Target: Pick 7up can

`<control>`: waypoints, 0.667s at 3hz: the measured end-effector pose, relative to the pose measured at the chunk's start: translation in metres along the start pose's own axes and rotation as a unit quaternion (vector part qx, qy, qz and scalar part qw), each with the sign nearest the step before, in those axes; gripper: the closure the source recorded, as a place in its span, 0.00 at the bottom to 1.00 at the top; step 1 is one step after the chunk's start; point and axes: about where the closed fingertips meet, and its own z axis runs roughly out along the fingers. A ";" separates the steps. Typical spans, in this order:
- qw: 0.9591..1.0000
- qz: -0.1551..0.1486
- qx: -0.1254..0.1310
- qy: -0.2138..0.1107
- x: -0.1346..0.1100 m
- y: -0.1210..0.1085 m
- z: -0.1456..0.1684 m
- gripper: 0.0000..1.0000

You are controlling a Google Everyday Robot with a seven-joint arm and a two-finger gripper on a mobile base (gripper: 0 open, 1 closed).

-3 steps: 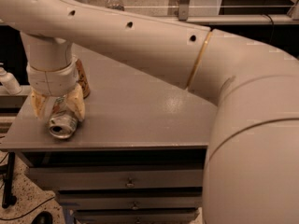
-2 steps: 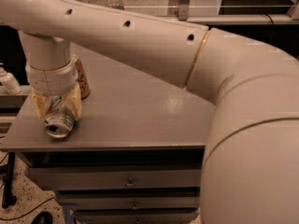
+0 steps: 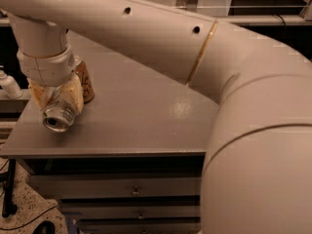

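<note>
7up can [image 3: 59, 117] (silver-ended) in hand [image 3: 57, 105] over table [image 3: 146, 116]

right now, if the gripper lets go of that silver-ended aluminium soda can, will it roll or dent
Probably rolls: the silver-ended aluminium 7up can sits sideways in the gripper, round end facing the camera, near an edge of the grey table. Its thin wall may dent under a hard squeeze. The smooth metal could slip.
</note>
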 end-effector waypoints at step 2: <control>0.991 0.076 0.110 0.007 0.020 0.009 -0.096 1.00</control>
